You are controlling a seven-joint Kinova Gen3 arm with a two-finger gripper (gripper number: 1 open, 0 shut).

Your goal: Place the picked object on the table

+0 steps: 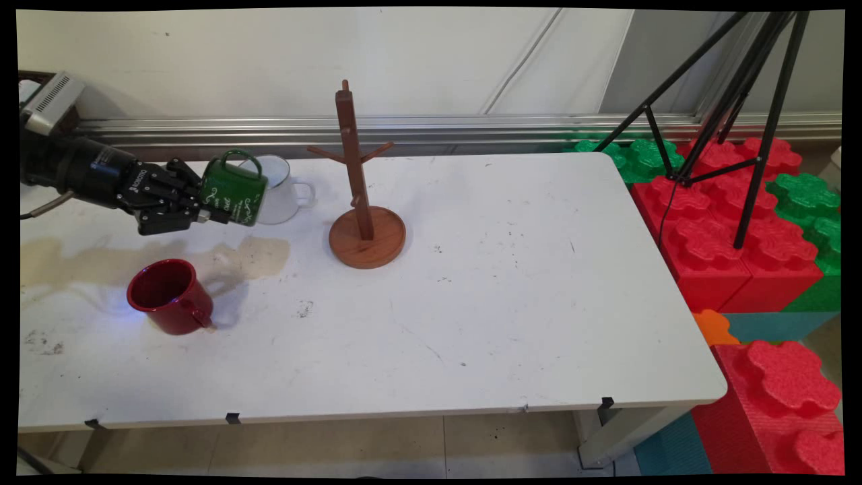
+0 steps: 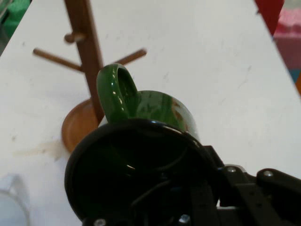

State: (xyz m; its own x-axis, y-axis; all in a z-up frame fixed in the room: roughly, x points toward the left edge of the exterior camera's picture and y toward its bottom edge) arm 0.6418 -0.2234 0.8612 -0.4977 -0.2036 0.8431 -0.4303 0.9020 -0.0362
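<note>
My gripper [image 1: 217, 207] is shut on the rim of a green mug [image 1: 234, 188], holding it tipped on its side above the table's left part, handle up. In the hand view the green mug [image 2: 141, 155] fills the lower middle, its dark mouth toward the camera and one finger [image 2: 202, 197] inside the rim. A white mug [image 1: 279, 190] stands right behind the green one. A wooden mug tree [image 1: 360, 182] with bare pegs stands on its round base to the right; the mug tree [image 2: 87, 56] shows beyond the green mug. A red mug [image 1: 170, 296] stands lower left.
The white table [image 1: 505, 303] has a brownish stain at its left. Red and green foam blocks [image 1: 727, 222] lie past the table's right edge, with black tripod legs [image 1: 754, 135] on them. A metal rail runs along the wall behind.
</note>
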